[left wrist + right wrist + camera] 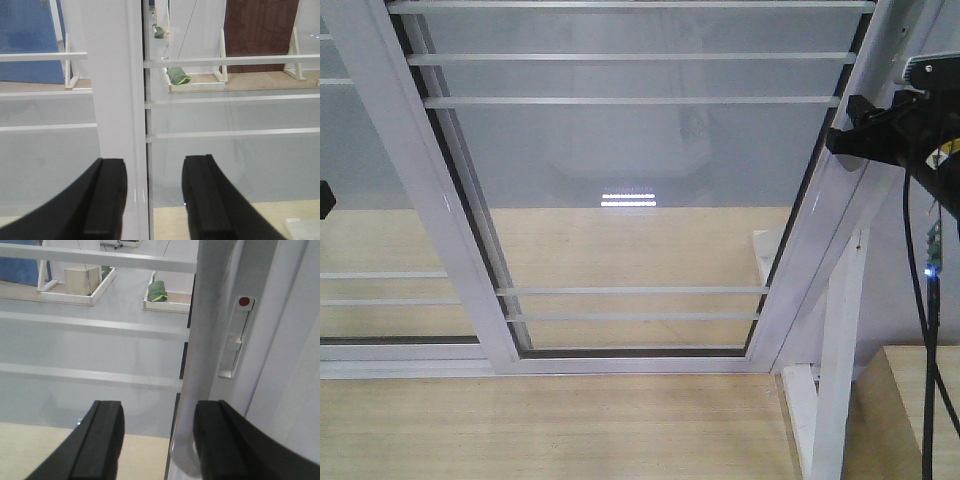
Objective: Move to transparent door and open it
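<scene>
The tall clear-glass sliding door in a glossy white metal frame (640,170) fills the front view, thin white horizontal bars crossing it, its foot on the track above the pale wood floor (550,420). Its curved grey bar handle (202,355) runs down the frame's right-hand upright, just beside a small white latch plate with a red dot (236,340).

The right gripper (159,410) is still nearing that handle. Its black fingers (102,440) stand apart with the bar between them, nearer the right-hand finger than the left. I cannot tell whether that finger touches it. The left gripper (155,162) also has its fingers apart and holds nothing. They frame a white frame upright (117,90), and I cannot tell which panel that upright belongs to.

The approach is still under way, and the next step is the grasp. I would centre the bar between the right fingers before closing, so both pads seat evenly on the glossy, curved surface, which could slip. Then pull along the track, leftward across the opening, not toward the robot, since a sideways load would likely bind the panel. The red dot may mean the latch is engaged, so check it. Keep the left arm off the frame so it does not block the slide.
</scene>
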Available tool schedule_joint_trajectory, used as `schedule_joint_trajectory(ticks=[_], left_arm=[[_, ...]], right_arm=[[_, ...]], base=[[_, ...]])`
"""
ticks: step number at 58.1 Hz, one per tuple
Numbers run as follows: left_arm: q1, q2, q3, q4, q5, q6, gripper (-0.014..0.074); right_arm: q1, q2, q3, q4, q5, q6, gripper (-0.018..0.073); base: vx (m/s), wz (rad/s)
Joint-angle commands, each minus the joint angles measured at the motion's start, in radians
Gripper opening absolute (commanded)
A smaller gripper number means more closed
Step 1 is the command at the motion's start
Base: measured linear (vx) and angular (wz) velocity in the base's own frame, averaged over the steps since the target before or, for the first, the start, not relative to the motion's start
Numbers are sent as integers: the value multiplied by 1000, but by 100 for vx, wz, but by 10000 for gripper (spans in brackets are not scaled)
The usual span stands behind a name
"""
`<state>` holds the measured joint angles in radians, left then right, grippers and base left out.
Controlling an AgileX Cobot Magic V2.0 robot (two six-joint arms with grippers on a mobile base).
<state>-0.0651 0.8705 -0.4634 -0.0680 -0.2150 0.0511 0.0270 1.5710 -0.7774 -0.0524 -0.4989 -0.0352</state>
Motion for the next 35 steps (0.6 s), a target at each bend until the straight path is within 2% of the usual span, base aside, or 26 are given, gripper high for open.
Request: schedule_joint_trajectory(ticks=[1, 10, 35], left_arm=[[-5, -7, -37, -2, -81, -9, 409], [-5, -7, -37, -2, -77, -9, 409], [-5, -7, -37, -2, -77, -9, 409]], right_arm=[[-3, 7, -87, 52, -89, -70, 407], [-3, 71, -167, 148, -88, -161, 407], [-3, 230, -287, 148, -96, -172, 402]], base=[[0, 0], [0, 0], [0, 0]])
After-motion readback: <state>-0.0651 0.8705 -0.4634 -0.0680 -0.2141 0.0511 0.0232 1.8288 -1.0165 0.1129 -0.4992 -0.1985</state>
